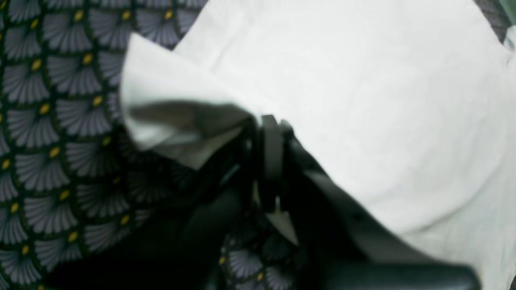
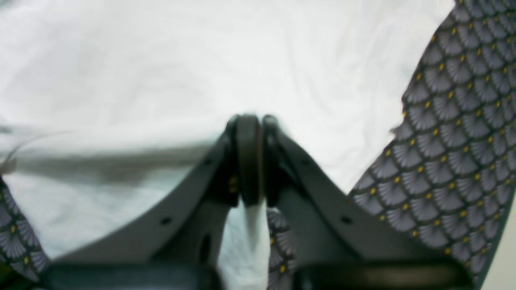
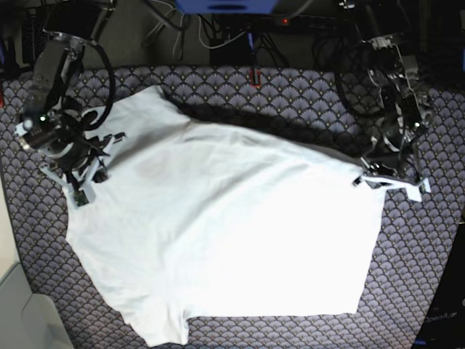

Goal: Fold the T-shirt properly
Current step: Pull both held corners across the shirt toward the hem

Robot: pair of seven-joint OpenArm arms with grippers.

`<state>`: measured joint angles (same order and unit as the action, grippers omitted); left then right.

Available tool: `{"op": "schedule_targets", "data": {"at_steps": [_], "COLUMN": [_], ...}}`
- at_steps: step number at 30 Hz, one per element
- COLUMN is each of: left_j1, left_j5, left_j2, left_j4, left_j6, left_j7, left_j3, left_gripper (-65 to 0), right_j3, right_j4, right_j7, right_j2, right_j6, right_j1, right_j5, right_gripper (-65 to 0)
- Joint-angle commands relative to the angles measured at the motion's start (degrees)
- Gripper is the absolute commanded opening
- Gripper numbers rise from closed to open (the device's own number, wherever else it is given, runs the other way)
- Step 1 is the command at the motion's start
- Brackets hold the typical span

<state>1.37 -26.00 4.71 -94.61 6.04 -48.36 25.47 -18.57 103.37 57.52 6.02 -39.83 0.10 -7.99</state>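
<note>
The white T-shirt (image 3: 232,233) lies spread over most of the patterned surface, wrinkled, with its far edge lifted and casting a shadow. My left gripper (image 3: 369,179) is at the shirt's right corner in the base view. In the left wrist view that gripper (image 1: 271,123) is shut on the T-shirt (image 1: 363,100), and a flap hangs to its left. My right gripper (image 3: 91,171) is at the shirt's left edge. In the right wrist view it (image 2: 250,121) is shut on the T-shirt (image 2: 161,60), with cloth showing between its fingers.
A grey fan-patterned cover (image 3: 421,276) with yellow dots lies under the shirt. Cables and dark equipment (image 3: 240,29) run along the back edge. A pale box (image 3: 18,305) stands at the near left corner, off the cover.
</note>
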Motion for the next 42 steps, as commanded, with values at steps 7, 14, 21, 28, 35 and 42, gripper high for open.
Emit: {"op": "schedule_targets", "data": {"at_steps": [7,14,21,28,35,42], "left_j1": [-7.30,-11.87,-15.48,-18.03,-20.75,-21.19], "left_j5": [-0.42,-0.42,-0.42,-0.42,-0.42,-0.42], "left_j2": [0.34,1.93,3.42,3.86,4.92,6.23], "left_j4": [-0.21,6.74,10.78,12.98,18.17,19.40], "left_j6": [-0.37,-0.72,-0.81,-0.46,-0.46,-0.46], "left_j7": [0.05,0.49,0.58,3.13,6.56,6.56], "left_j3": [0.06,0.06,-0.02,-5.74,-7.23,-7.23], "left_gripper": [-64.4,-64.4,-64.4,-64.4,-64.4,-64.4], "right_j3": [4.72,6.83,7.01,7.09,7.18,7.09], "right_j4": [0.76,-7.77,-17.17,-27.46,-34.93,-36.60], "right_j7": [-0.59,-0.77,-4.55,-8.77,-13.16,-13.52], "right_j2": [0.53,0.88,1.67,1.67,2.37,3.78], "right_j6": [-0.17,-0.17,-0.17,-0.17,-0.17,-0.17], "right_j1": [6.80,14.28,22.71,29.92,34.50,34.76], "right_j5": [6.98,7.68,13.83,16.12,16.12,16.12], "right_gripper": [-63.2,-63.2,-63.2,-63.2,-63.2,-63.2]}}
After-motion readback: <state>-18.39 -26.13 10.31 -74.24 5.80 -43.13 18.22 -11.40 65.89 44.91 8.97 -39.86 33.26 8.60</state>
